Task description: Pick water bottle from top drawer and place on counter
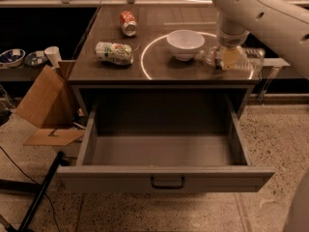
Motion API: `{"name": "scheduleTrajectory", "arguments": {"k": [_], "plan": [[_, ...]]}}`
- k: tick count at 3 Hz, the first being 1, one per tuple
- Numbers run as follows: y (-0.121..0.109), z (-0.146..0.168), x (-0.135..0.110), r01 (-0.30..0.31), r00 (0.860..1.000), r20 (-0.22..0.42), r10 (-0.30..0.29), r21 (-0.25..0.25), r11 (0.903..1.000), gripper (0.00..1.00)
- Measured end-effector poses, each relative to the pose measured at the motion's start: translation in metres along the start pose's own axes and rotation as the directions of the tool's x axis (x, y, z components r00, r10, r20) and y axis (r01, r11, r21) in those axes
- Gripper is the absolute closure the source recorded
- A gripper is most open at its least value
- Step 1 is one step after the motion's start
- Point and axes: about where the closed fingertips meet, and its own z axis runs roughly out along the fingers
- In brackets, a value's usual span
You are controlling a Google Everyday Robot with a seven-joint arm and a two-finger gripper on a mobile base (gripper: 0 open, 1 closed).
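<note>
The gripper point(230, 60) is low over the right side of the counter point(188, 75), right at the bottle point(252, 57), which sits at the white circle's right edge beside the bowl point(185, 43). I cannot tell whether the gripper is grasping or released. The drawer point(164, 177) is pulled open. 1 can point(128, 22) and 1 bag point(114, 52) lie on the counter's left.

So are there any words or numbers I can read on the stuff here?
No text here can be read.
Can: red label, too blurred to read.
Bag: green and white print, too blurred.
Bottle, at the gripper on the counter's right side: label too blurred.
</note>
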Motion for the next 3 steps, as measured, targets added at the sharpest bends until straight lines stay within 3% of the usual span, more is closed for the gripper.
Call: {"name": "scheduleTrajectory", "arguments": {"k": [1,3], "plan": [[-0.0035,0.0021,-0.0119,0.019,1.0,0.019,-0.02,0.023,0.9996,0.0],[0.0002,-0.0053,-0.0152,0.052,0.998,0.035,-0.052,0.005,0.9987,0.0]]}}
